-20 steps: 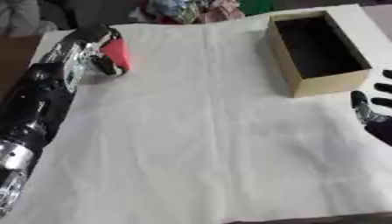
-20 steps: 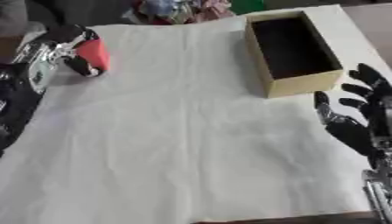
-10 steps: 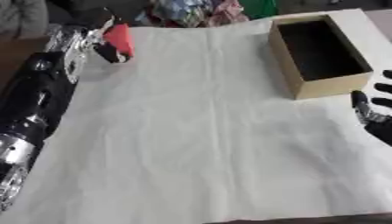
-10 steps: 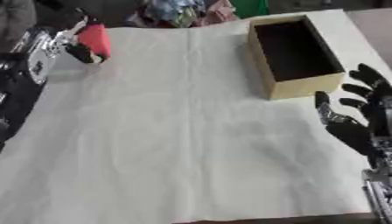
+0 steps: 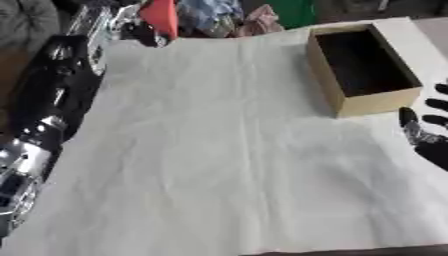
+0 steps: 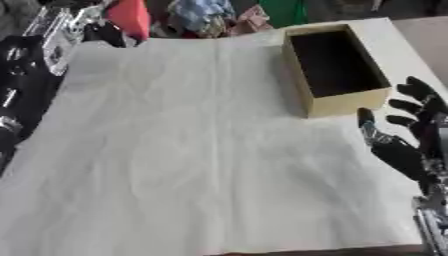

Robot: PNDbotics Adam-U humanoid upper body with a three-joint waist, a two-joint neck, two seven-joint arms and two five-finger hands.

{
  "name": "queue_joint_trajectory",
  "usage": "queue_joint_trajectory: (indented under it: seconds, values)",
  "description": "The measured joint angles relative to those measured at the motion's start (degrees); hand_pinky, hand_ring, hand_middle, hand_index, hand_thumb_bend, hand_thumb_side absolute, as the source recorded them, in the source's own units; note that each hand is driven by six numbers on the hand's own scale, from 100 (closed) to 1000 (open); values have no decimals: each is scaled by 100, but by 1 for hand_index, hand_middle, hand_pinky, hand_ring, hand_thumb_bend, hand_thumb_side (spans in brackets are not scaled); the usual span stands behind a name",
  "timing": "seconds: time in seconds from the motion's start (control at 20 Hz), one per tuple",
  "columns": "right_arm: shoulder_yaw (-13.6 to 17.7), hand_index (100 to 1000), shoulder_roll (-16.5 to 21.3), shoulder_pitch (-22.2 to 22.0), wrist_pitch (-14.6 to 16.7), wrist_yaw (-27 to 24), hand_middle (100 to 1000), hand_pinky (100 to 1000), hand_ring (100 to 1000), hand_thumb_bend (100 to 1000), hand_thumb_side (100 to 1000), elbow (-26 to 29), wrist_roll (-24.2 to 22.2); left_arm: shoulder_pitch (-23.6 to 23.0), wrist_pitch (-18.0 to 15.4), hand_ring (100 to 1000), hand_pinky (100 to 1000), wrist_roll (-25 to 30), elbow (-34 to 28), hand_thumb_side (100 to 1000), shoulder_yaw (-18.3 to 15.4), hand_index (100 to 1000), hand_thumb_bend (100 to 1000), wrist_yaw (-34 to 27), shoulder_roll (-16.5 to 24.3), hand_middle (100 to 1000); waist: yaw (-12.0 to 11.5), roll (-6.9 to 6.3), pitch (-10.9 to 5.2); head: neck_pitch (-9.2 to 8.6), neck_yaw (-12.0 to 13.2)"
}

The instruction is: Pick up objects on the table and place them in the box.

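red object in left hand

A white cloth covers the table — matt, soft-looking, with faint creases and a fold line down its middle. The box looks like plain cardboard or thin wood, tan and dull outside, with a dark matt lining inside. The left hand shows glossy black shell and bright silvery metal that catches the light; the red object in it looks smooth. The right hand is black — mostly matt, with small metallic glints.
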State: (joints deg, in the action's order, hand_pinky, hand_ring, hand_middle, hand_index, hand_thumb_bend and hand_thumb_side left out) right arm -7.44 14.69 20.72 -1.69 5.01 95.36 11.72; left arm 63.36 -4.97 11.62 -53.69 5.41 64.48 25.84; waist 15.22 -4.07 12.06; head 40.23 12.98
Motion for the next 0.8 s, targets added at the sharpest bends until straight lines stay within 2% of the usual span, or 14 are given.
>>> queue_joint_trajectory:
  seconds: [0.4,0.8]
  values:
    - [-178,934,-106,108,11,-1,832,719,808,357,157,0,-177,188,-191,650,780,-214,-45,151,202,794,298,62,-738,455,274,11,-15,-10,310]
    - [-335,932,-206,201,15,-4,827,719,808,356,160,0,-319,221,-409,677,786,-583,-8,151,432,797,315,243,-1407,497,409,11,-14,-49,430]
